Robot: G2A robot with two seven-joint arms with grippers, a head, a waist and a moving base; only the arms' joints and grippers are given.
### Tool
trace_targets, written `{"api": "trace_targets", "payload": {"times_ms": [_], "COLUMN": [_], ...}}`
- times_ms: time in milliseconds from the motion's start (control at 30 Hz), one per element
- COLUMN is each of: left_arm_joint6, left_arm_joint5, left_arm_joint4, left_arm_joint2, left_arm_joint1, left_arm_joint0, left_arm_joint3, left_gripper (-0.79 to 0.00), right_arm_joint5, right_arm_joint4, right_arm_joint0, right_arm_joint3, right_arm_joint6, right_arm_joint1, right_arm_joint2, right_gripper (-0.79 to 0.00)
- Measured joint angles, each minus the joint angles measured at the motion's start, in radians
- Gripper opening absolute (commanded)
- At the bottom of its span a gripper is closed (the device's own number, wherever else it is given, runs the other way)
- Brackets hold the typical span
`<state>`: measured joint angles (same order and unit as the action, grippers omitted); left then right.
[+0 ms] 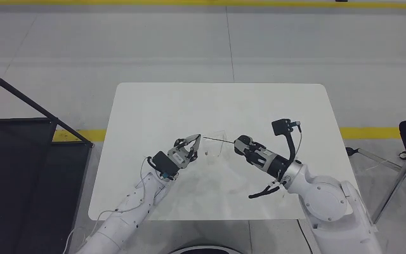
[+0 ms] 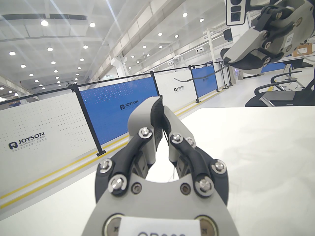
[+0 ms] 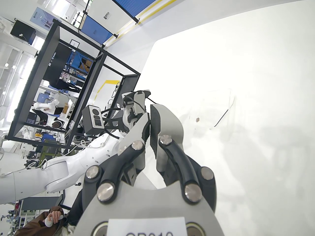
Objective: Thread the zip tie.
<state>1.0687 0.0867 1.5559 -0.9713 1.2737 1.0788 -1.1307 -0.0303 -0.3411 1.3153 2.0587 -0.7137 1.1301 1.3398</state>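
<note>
Hovering the left gripper (image 2: 160,114) above the middle of the table (image 1: 158,108), closer to the front edge than the far one. Pressing its fingers together on a thin dark strand, probably one end of the zip tie (image 2: 196,76), likely pinning it as a fixed target for threading. Being unable to confirm that, with the head buried between the pads.

Stretching the visible length of the tie through the air toward the table's left side, with the free tip hanging just beside the left gripper's fingertips and seemingly not touching them.

Clamping the strap in the right gripper (image 2: 225,61), fingers closed on it, facing its partner across the table's middle, presumably for steering the tip straight in. Judging the threading as not yet done.

Struggling to make out, on the table beneath the gap, a short dark line (image 3: 221,117) inside a faint clear outline, too faint for naming. Failing also to trace any slack running between the two grips.
</note>
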Motion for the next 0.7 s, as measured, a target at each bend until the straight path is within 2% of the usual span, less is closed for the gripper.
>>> {"api": "trace_targets", "payload": {"times_ms": [333, 700], "left_arm_joint6": [0.0, 0.0], "left_arm_joint5": [0.0, 0.0], "left_arm_joint4": [0.0, 0.0], "left_arm_joint2": [0.0, 0.0], "left_arm_joint1": [0.0, 0.0], "left_arm_joint0": [0.0, 0.0], "left_arm_joint3": [0.0, 0.0], "left_gripper": [-0.785, -0.785], "right_arm_joint5": [-0.025, -0.09], "right_arm_joint4": [-0.022, -0.03], "right_arm_joint0": [0.007, -0.042], "right_arm_joint3": [0.01, -0.007], "right_arm_joint6": [0.0, -0.006], "right_arm_joint1": [-0.001, 0.003], "right_arm_joint2": [-0.012, -0.049], "right_gripper": [-0.785, -0.785]}}
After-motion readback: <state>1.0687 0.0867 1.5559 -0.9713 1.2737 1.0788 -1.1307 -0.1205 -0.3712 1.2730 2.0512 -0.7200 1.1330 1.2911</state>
